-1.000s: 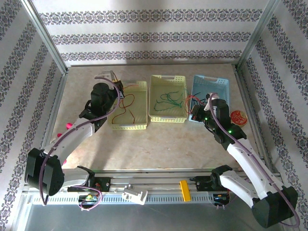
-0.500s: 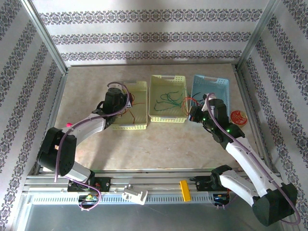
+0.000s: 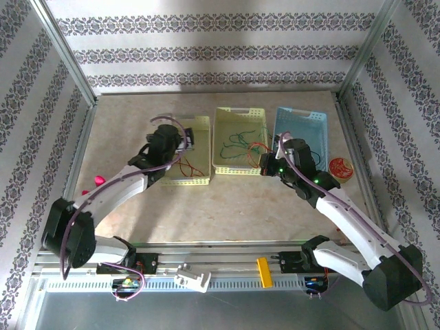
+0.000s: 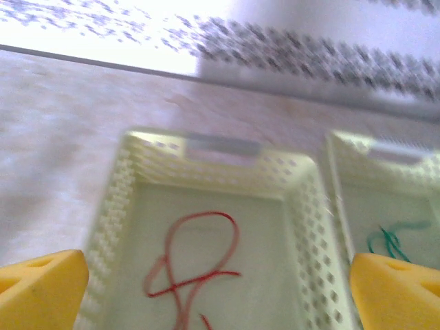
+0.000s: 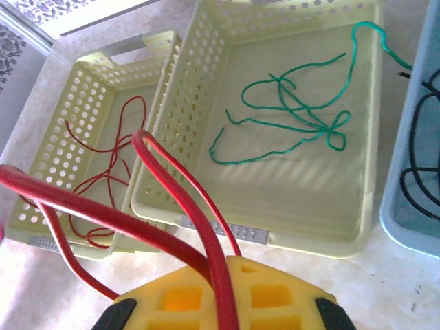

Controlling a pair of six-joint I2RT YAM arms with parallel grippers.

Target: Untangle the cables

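Cables judged mostly sorted on tabletop: red strands laid in left basket, green cable in middle basket, black cable in blue basket. One red cable was not yet placed. Left arm was extended over left basket, left jaws spread wide, nothing held. Right arm was stretched toward middle basket's near corner, right jaws clamped on that red cable.

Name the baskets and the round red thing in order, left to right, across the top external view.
The left yellow basket → middle yellow basket → blue basket → round red disc.
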